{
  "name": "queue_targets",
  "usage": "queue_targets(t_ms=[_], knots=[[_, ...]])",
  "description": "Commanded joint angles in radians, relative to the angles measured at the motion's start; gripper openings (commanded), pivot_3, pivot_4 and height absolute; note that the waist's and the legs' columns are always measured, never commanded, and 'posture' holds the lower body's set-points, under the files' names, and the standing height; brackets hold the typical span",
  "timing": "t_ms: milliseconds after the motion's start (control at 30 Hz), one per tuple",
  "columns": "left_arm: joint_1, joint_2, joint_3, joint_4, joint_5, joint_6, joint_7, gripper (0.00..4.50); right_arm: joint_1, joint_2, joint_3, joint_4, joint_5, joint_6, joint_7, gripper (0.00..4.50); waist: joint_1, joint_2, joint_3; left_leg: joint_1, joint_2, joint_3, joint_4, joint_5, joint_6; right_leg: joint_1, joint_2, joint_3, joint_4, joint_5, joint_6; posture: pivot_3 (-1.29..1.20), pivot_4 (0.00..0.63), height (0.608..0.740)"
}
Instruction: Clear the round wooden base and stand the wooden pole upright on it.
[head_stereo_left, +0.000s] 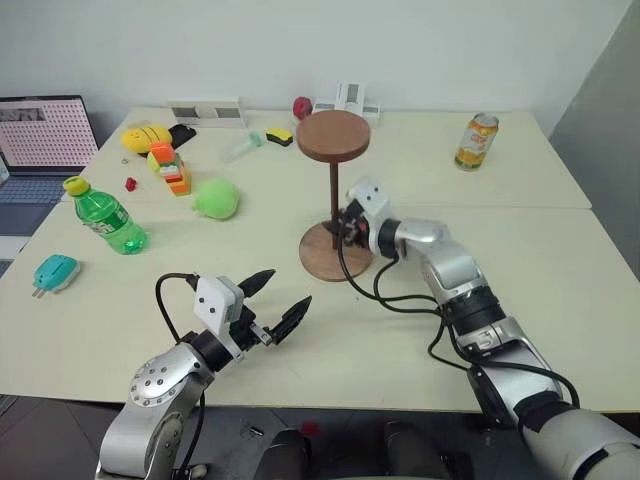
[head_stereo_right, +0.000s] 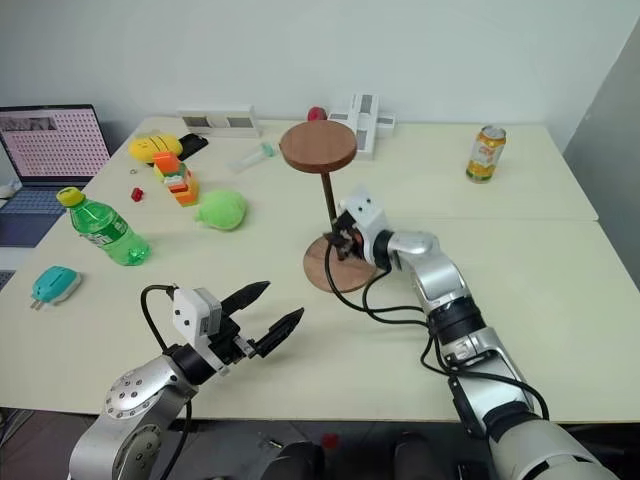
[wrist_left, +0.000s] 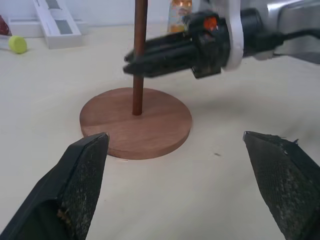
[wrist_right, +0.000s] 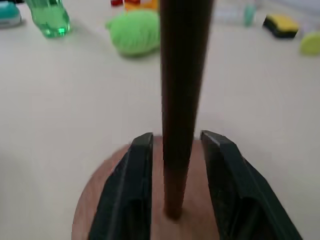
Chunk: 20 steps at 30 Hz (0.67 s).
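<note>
Even, diffuse overhead light; the pale tabletop (head_stereo_left: 560, 260) read bright with no glare. Shadows were soft and short, darkest beneath the round wooden base (head_stereo_left: 322, 258). Head views were sharp throughout. In the right wrist view the wooden pole (wrist_right: 182, 100) was blurred close to the lens, and the background was soft.

Head stereo pair looks down over table (head_stereo_left: 200, 300); both wrist cams sit close, sharing wooden pole (wrist_left: 139, 55).

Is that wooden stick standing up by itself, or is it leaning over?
Upright. The wooden pole rises straight from the centre of the round wooden base. The right gripper has a finger on each side, with small gaps visible.
</note>
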Motion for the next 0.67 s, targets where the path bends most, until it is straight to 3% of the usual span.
queue_targets(t_ms=[33,200,333,567,667], knots=[[-0.020,0.009,0.010,0.001,-0.007,-0.014,-0.011,4.50,-0.016,-0.031,-0.035,-0.141,0.035,0.054,0.029,2.45,-0.001,0.000,0.000,-0.002,0.000,0.000,0.000,0.001,-0.002,-0.002,0.000,0.000,0.000,0.000,0.000,0.00,0.150,0.740],[-0.067,0.021,0.016,0.044,-0.014,-0.003,-0.031,4.50,0.032,-0.097,-0.037,-0.272,0.063,0.160,0.069,3.52,0.000,0.000,0.000,-0.005,0.000,0.000,-0.001,0.001,-0.002,-0.004,0.000,-0.001,-0.001,0.000,0.000,0.00,0.150,0.740],[-0.194,0.191,0.078,0.163,-0.096,0.128,-0.181,4.50,0.142,-0.287,-0.058,-0.447,0.125,0.258,0.214,4.45,0.017,0.000,0.000,-0.007,0.000,-0.001,0.001,-0.001,0.001,-0.003,0.000,-0.004,-0.002,0.000,0.000,0.00,0.150,0.740],[-0.516,0.465,0.050,0.489,-0.058,0.222,-0.409,4.50,0.232,-0.509,-0.156,-0.569,0.217,0.288,0.323,4.48,0.006,-0.001,0.004,-0.009,-0.001,-0.001,0.001,-0.001,0.001,-0.003,0.001,-0.008,-0.003,0.000,0.000,0.00,0.150,0.740],[-0.601,0.495,0.011,0.585,-0.014,0.172,-0.480,4.50,0.245,-0.525,-0.190,-0.588,0.242,0.297,0.306,4.48,-0.001,-0.001,0.004,-0.009,-0.001,0.000,0.000,-0.001,0.001,-0.003,0.000,-0.006,-0.004,0.000,0.000,0.00,0.150,0.740]])
